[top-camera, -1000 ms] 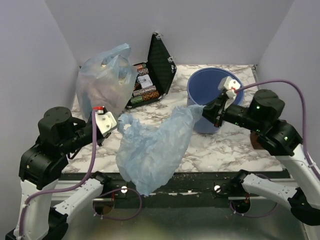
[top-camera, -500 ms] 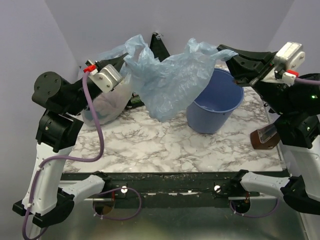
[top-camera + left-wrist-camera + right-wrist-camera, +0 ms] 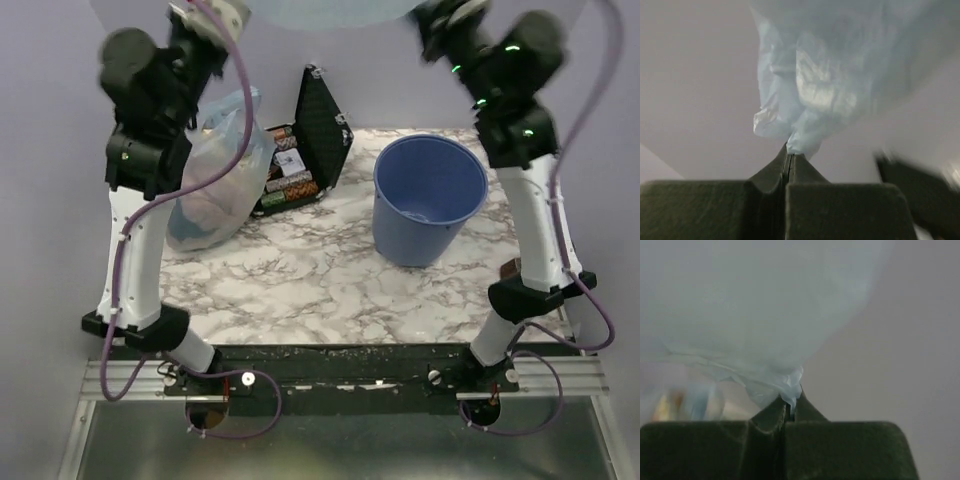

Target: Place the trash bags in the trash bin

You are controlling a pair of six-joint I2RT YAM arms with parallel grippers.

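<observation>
The light-blue trash bag (image 3: 325,12) hangs stretched between both grippers at the very top of the top view, mostly cut off by the frame edge. My left gripper (image 3: 789,150) is shut on one corner of the trash bag (image 3: 830,75). My right gripper (image 3: 791,400) is shut on another corner of the trash bag (image 3: 755,310). Both arms are raised high. The blue trash bin (image 3: 430,198) stands upright and open on the marble table, well below the bag and to the right of centre.
A bulging clear bag stuffed with coloured items (image 3: 215,170) sits at the back left. An open black case of chips (image 3: 305,140) stands behind the centre. A small brown object (image 3: 512,272) lies at the table's right edge.
Both arms have lifted the bag further up and back, until it is stretched high above the bin at the top edge of the view.
</observation>
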